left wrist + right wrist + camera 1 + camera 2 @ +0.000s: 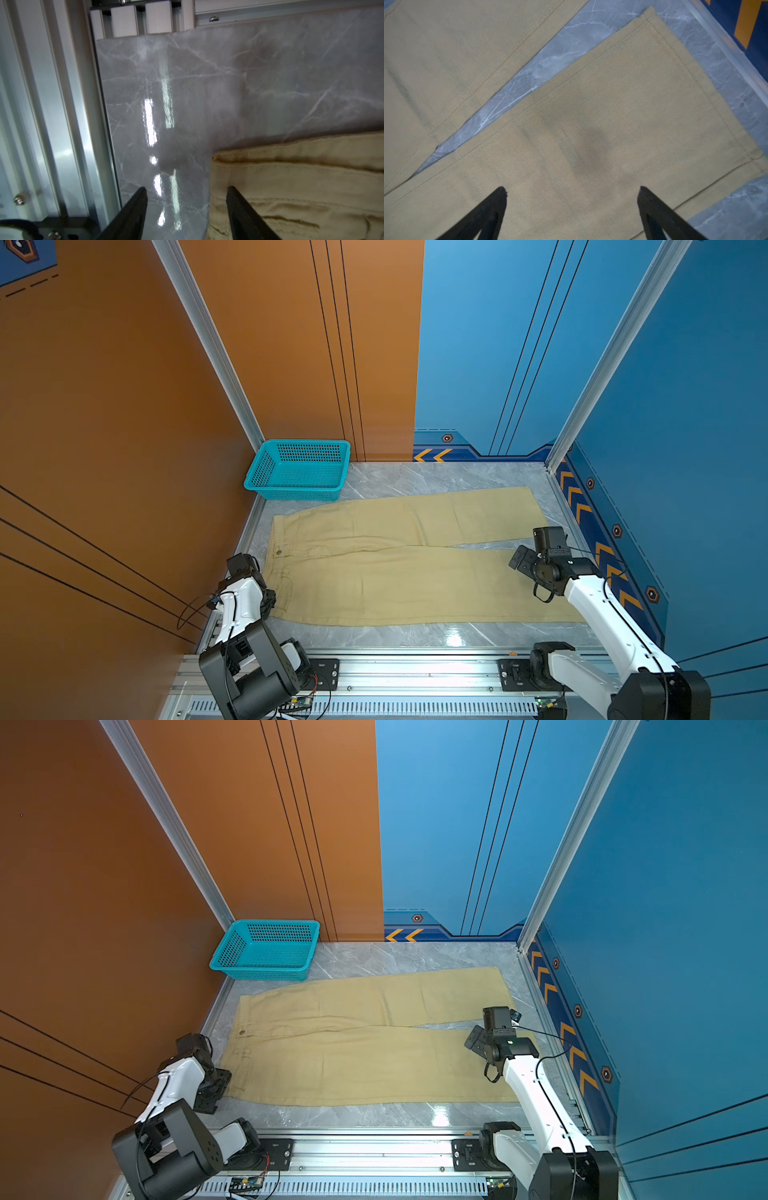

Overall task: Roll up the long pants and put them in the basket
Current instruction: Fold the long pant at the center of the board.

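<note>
Left gripper (186,188) sits low at the near-left corner of the long pants (395,572). Its jaws are partly apart and straddle the edge of the waistband (276,537), with one finger over bare marble and the other on the khaki cloth. Nothing looks pinched yet. My guess is it's set that way so that a squeeze would catch the band's edge.

The right gripper (571,187) hangs empty and spread wide above a leg, close to the cuff at the right end of the table (415,477).

The pants lie flat, waistband to the left and both legs running right, with a thin wedge of marble showing between the legs. Being laid out long like that suits rolling from one end.

Room is tight. The aluminium rail (62,124) stands just beside the waistband, and the cuffs reach nearly to the right wall. A teal basket (295,492) sits in the far-left corner, near the far hip. There are clear strips of marble along the near edge and at the far right.
</note>
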`<move>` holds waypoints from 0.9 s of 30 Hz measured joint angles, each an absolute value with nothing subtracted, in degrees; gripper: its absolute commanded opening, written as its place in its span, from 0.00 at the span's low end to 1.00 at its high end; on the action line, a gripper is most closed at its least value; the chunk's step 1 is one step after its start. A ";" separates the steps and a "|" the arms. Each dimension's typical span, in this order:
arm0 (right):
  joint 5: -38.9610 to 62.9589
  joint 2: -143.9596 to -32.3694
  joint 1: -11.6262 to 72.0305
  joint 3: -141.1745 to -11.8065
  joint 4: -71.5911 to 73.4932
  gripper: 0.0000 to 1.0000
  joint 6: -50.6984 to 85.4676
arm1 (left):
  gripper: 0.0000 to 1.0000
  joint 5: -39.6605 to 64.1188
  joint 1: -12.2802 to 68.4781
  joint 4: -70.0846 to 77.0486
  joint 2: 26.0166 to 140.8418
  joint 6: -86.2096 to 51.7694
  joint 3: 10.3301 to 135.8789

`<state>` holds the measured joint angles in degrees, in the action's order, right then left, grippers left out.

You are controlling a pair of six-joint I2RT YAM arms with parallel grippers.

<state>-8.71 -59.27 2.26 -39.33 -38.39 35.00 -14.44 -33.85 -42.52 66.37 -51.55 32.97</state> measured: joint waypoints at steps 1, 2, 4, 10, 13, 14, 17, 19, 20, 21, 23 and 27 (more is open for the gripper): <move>-8.69 -59.27 2.33 -39.22 -38.39 1.00 35.03 | 0.64 -14.41 -33.47 -42.11 66.57 -51.44 32.97; -8.67 -59.27 2.37 -39.16 -38.33 1.00 35.03 | 0.64 -14.31 -33.01 -41.63 66.87 -51.42 32.97; -8.62 -59.27 2.61 -38.96 -37.93 1.00 35.05 | 0.64 -14.20 -32.40 -40.69 67.77 -51.42 32.97; -8.54 -59.27 2.70 -38.65 -37.71 1.00 35.03 | 0.44 -13.91 -32.12 -39.44 69.89 -51.83 32.95; -8.54 -59.27 2.70 -38.65 -37.69 1.00 35.03 | 0.27 -14.04 -31.55 -38.74 70.15 -51.90 32.95; -8.54 -59.27 2.70 -38.65 -37.69 1.00 35.03 | 0.23 -14.09 -31.35 -38.50 70.39 -51.77 32.95; -8.49 -59.59 2.68 -38.65 -37.47 1.00 35.48 | 0.15 -14.52 -30.59 -37.91 71.72 -52.27 33.19; -8.16 -60.07 2.68 -38.65 -37.32 1.00 35.97 | 0.12 -15.20 -29.78 -37.95 72.93 -52.36 33.85; -8.03 -60.31 2.68 -38.65 -37.32 1.00 36.07 | 0.11 -15.66 -29.34 -38.09 73.58 -52.12 34.26; -7.88 -60.55 2.68 -38.65 -37.30 1.00 36.10 | 0.11 -16.12 -29.02 -38.22 73.97 -52.01 34.52; -7.66 -60.86 2.68 -38.65 -37.30 1.00 36.10 | 0.16 -16.53 -28.73 -38.30 74.00 -51.99 34.54; -7.62 -60.95 2.57 -38.65 -37.28 1.00 36.07 | 0.21 -17.32 -28.75 -38.41 73.12 -51.99 33.91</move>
